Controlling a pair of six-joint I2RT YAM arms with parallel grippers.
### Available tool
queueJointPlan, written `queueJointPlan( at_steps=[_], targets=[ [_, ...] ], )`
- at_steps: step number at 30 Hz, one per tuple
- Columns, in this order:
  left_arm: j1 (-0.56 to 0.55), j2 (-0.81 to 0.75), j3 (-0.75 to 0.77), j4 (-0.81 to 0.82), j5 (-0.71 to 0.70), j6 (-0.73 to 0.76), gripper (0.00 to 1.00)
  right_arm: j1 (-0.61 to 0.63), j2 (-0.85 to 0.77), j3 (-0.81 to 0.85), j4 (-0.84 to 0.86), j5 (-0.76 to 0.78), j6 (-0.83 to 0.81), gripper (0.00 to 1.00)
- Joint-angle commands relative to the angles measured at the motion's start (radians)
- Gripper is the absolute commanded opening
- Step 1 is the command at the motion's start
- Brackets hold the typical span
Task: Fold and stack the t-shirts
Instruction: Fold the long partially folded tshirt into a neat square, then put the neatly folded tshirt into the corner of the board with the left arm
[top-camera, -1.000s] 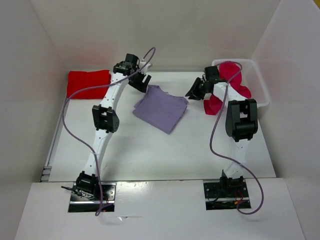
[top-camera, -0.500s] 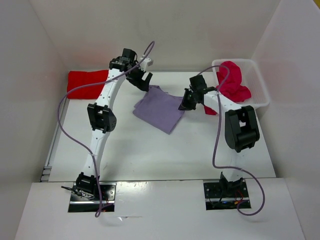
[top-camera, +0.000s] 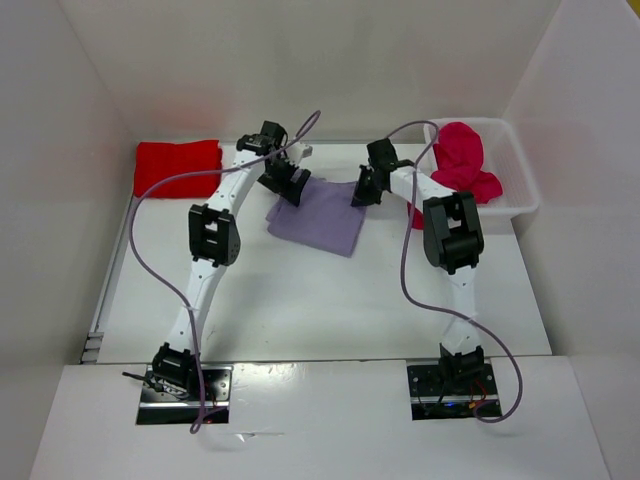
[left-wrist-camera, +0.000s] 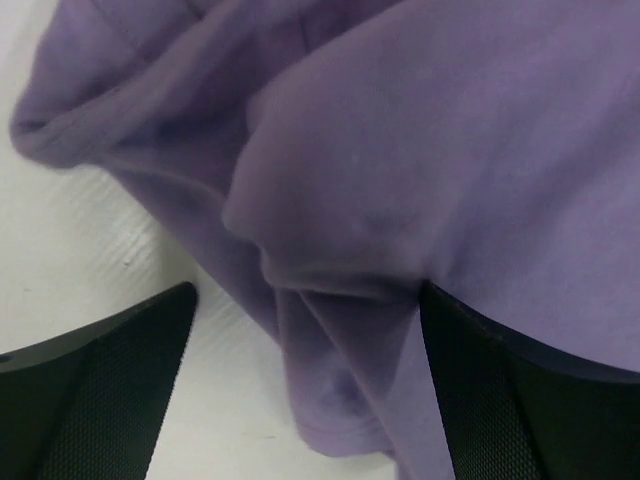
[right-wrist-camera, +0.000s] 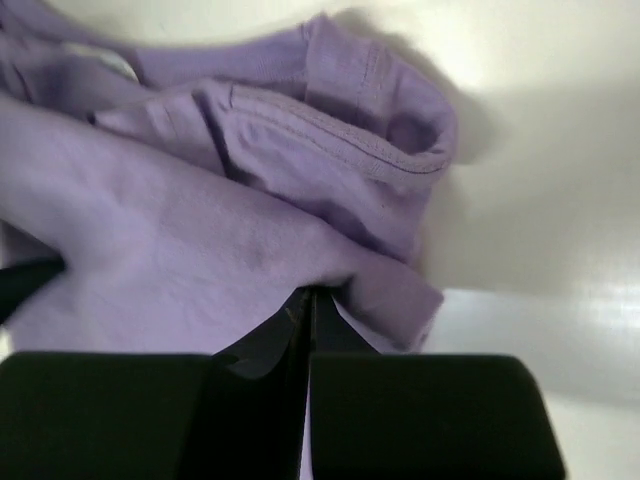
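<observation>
Both of my arms have closed in on the purple shirt (top-camera: 322, 218) over the last second. The right one has swung away from the bin (top-camera: 518, 178) at two o'clock to reach the shirt's far right corner. The shirt, which lay skewed like a diamond, now sits squarer on the bench (top-camera: 300, 300), just toward twelve o'clock from the middle.

My right jaws are pressed together with a fold of purple hem caught between them, so that corner stays under my control. My left jaws stand wide at the far left corner, straddling a rumpled ridge of the same cloth without pinching it. I judge they are set there to take the matching corner, so the two grips can carry one edge evenly and keep the fold straight.

The red shirt (top-camera: 178, 166) lies folded flat at ten o'clock, well apart from the work, and looks like the start of the stack. The crimson shirt (top-camera: 462, 158) is heaped in the bin, unfolded, with a bit spilling over the near rim. By my reckoning one shirt is done, one is in hand, and one waits.
</observation>
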Motion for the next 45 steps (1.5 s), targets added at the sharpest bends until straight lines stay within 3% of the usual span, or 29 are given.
queueJointPlan(
  at_steps=[1,2,4,6,10,12,14,19,20,21,22,25,26,28,29,32,38,42,45],
  targets=[
    [0.031,-0.034,-0.044,-0.001,0.067,-0.034,0.99,-0.009,0.048,0.141,-0.031,0.024,-0.055,0.0],
    [0.031,-0.048,-0.075,-0.001,0.148,-0.025,0.99,-0.009,0.061,0.199,-0.042,0.035,-0.072,0.0],
    [0.031,-0.08,-0.106,-0.012,0.167,-0.025,0.99,-0.009,0.093,0.257,-0.087,0.035,-0.083,0.0],
    [0.031,-0.096,-0.138,0.014,0.107,-0.059,0.99,-0.009,0.093,0.319,-0.118,0.026,-0.106,0.0],
    [0.031,-0.145,-0.256,0.054,0.027,-0.097,0.99,0.022,-0.002,0.288,-0.118,0.035,-0.126,0.0],
    [0.031,-0.188,-0.387,0.117,0.027,-0.114,0.99,0.034,-0.042,0.251,-0.118,0.035,-0.126,0.0],
    [0.031,-0.211,-0.498,0.152,0.084,-0.114,0.99,0.034,-0.106,0.196,-0.109,0.035,-0.126,0.01],
    [0.022,-0.222,-0.584,0.197,0.315,-0.123,0.99,0.043,-0.226,0.086,-0.083,0.035,-0.126,0.01],
    [0.022,-0.212,-0.584,0.197,0.337,-0.123,0.97,0.043,-0.264,0.075,-0.083,0.035,-0.117,0.01],
    [0.022,-0.212,-0.584,0.197,0.355,-0.134,0.83,0.043,-0.283,0.064,-0.083,0.044,-0.117,0.01],
    [0.022,-0.203,-0.593,0.197,0.355,-0.134,0.76,0.043,-0.301,0.055,-0.083,0.056,-0.117,0.01],
    [0.022,-0.17,-0.594,0.197,0.365,-0.145,0.6,0.043,-0.376,0.029,-0.083,0.084,-0.117,0.02],
    [0.022,-0.16,-0.594,0.197,0.365,-0.154,0.48,0.043,-0.393,0.02,-0.083,0.084,-0.117,0.02],
    [0.031,-0.144,-0.594,0.197,0.356,-0.154,0.35,0.043,-0.444,0.009,-0.083,0.11,-0.106,0.03],
    [0.031,-0.128,-0.594,0.197,0.355,-0.164,0.21,0.043,-0.459,0.009,-0.083,0.11,-0.106,0.03],
    [0.031,-0.116,-0.569,0.206,0.377,-0.174,0.0,0.043,-0.513,0.009,-0.092,0.131,-0.106,0.03],
    [0.044,-0.192,-0.534,0.258,0.402,-0.194,0.0,0.024,-0.606,-0.052,-0.102,0.153,-0.086,0.03],
    [0.044,-0.306,-0.485,0.298,0.03,-0.137,0.0,0.005,-0.648,-0.095,-0.102,0.162,-0.086,0.03],
    [0.044,-0.315,-0.43,0.298,-0.136,-0.08,0.0,-0.004,-0.669,-0.114,-0.102,0.162,-0.086,0.03]
  ],
)
